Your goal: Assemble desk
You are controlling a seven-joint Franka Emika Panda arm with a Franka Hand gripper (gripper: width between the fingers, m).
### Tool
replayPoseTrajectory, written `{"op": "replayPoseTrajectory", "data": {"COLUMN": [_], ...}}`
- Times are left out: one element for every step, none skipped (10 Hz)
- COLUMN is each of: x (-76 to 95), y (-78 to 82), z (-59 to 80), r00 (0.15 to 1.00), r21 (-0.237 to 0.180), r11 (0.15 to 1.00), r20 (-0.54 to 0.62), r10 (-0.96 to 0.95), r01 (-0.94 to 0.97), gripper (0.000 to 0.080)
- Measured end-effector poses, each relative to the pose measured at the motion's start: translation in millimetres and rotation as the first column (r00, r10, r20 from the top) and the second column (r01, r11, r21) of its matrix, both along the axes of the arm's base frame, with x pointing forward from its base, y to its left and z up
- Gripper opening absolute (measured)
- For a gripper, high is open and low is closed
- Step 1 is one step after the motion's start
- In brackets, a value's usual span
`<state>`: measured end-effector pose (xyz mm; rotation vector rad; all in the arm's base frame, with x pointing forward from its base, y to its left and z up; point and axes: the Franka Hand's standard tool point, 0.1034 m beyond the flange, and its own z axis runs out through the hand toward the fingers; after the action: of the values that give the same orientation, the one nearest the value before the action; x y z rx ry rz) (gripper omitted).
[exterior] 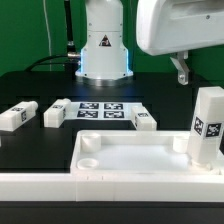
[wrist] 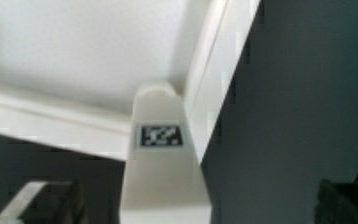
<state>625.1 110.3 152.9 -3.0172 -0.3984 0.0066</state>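
Here's the black table (exterior: 30, 150) filling the exterior view, and the arm's white base (exterior: 105, 45) stands at the back of it. Along the near edge runs the long white rail wall (exterior: 40, 190). Right behind that rail sits the desk top (exterior: 130, 155), lying flat with its rimmed side up. A round socket (exterior: 88, 157) shows open in its corner toward the exterior view's left. Behind it the marker board (exterior: 100, 110) lies flat in the middle of the table. Up high toward the exterior view's right hangs the gripper (exterior: 181, 75), clear of everything. The wrist view shows its fingers (wrist: 34, 200) spread wide with nothing clamped between them. Now the legs: one upright leg (exterior: 207, 125) stands in the desk top's corner on the exterior view's right, tag (exterior: 211, 127) facing out. From the wrist view the same leg (wrist: 158, 180) rises against the tray's rim (wrist: 69, 105). Three more lie loose on the table: the far leg (exterior: 12, 116) and the second leg (exterior: 55, 113) sit left of the marker board, and the third leg (exterior: 145, 120) is just beside the board's right edge.
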Motion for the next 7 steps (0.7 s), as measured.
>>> {"op": "replayPoseTrajectory", "data": {"x": [0.2,1.4,5.5,10.8,14.4,15.7,16.5], "y": [0.2,1.3,1.9,2.2,1.4,-0.2,0.6], "z": [-1.8,-6.5,-8.6,-9.4,-10.2,-11.6,-12.1], "r00": [1.000,0.999,0.998,0.998,0.998,0.999,0.999], "r21": [-0.002,-0.003,-0.008,-0.010,-0.007,-0.009,-0.008], "r11": [1.000,0.999,0.998,0.998,0.998,0.999,0.999], "r20": [-0.004,-0.011,-0.008,-0.002,0.003,0.009,0.014], "r10": [-0.019,-0.047,-0.057,-0.061,-0.060,-0.053,-0.042], "r01": [0.019,0.047,0.056,0.061,0.060,0.053,0.042], "gripper": [0.0649,0.0649,0.0649,0.0649,0.0649,0.0649,0.0649]}}
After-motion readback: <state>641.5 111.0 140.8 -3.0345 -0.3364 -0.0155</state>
